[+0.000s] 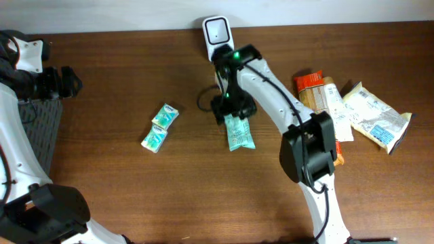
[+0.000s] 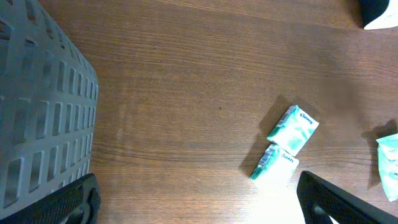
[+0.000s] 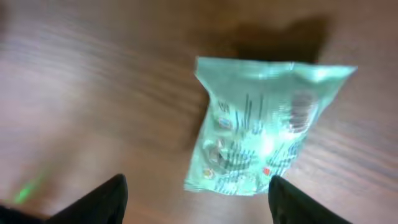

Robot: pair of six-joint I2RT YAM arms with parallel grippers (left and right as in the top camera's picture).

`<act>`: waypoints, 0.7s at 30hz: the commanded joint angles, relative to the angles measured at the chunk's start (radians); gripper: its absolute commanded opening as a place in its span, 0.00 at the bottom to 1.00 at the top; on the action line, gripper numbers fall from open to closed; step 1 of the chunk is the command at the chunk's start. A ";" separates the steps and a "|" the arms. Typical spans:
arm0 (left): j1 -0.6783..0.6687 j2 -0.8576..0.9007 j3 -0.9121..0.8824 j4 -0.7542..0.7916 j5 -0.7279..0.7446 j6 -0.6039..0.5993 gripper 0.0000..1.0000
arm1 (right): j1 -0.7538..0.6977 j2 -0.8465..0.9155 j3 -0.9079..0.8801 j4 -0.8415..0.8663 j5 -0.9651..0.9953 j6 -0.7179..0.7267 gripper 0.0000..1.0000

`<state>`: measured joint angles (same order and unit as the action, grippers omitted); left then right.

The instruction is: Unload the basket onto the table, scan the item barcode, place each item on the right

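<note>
Presently, the green packet is lying flat on the wooden table, just below the right gripper and in front of the white scanner. It is presenting as a glossy, crinkled film pouch, roughly rectangular with crimped ends. Its long axis is running from the scanner side toward the table's near edge, slightly slanted. Its printed face is showing upward, pale green with dark lettering that is blurring in the right wrist view. The right fingers are standing wide apart, clamping nothing. The left gripper is hovering wide open beside the grey mesh basket, holding nothing.
</note>
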<state>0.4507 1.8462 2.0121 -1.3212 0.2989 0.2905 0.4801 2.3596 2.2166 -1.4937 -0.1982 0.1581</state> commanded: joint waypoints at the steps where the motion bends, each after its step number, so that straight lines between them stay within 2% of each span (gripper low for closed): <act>1: 0.002 0.007 0.000 0.000 0.000 -0.010 0.99 | -0.004 -0.010 0.150 -0.067 0.057 0.010 0.67; 2: 0.002 0.007 0.000 0.000 0.000 -0.010 0.99 | -0.005 -0.010 0.163 -0.079 0.084 0.047 0.64; 5: 0.002 0.007 0.000 0.000 0.000 -0.010 0.99 | -0.018 -0.005 0.156 -0.080 0.154 0.211 0.34; 6: 0.002 0.007 0.000 0.000 0.000 -0.010 0.99 | -0.018 -0.002 0.156 -0.066 0.178 0.244 0.27; 8: 0.002 0.007 0.000 0.000 0.000 -0.010 0.99 | -0.018 0.005 0.155 -0.043 0.185 0.252 0.16; 11: 0.002 0.007 0.000 0.000 0.000 -0.010 0.99 | -0.017 0.016 0.154 -0.025 0.185 0.252 0.05; 18: 0.002 0.007 0.000 0.000 0.000 -0.010 0.99 | -0.016 0.087 0.140 -0.027 0.185 0.251 0.04; 21: 0.002 0.007 0.000 0.000 0.000 -0.010 0.99 | -0.016 0.089 0.083 -0.002 0.184 0.251 0.04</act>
<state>0.4507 1.8462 2.0121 -1.3209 0.2985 0.2905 0.4652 2.4416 2.3390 -1.5101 -0.0292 0.3973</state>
